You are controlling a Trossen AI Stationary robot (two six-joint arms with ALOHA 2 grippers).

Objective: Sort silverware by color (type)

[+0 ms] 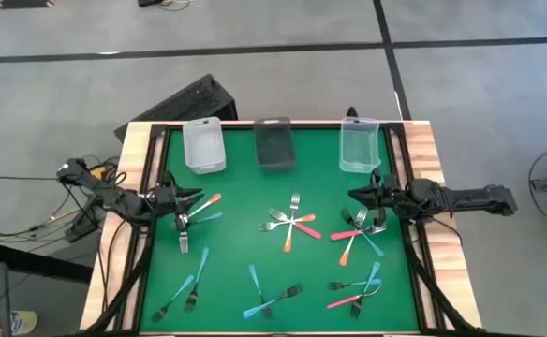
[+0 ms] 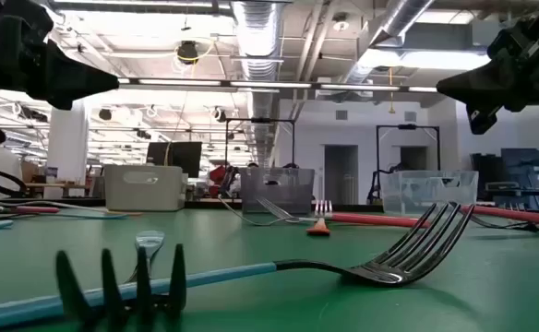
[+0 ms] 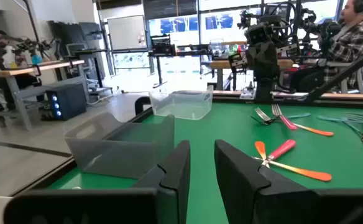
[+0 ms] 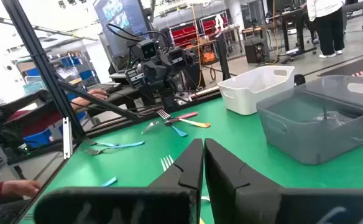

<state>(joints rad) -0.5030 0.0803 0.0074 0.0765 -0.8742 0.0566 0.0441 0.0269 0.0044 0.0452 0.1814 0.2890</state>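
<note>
Forks (image 1: 292, 227) are scattered in clusters across the green desk (image 1: 245, 243); three bins (image 1: 273, 143) are lined along its far edge. Left pincer (image 1: 191, 198) is slightly parted, right pincer (image 1: 356, 195) nearly closed, both empty.

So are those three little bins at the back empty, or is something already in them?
Empty, it seems: from above, the white bin, dark bin and clear bin show no forks; all lie on the green mat.
</note>
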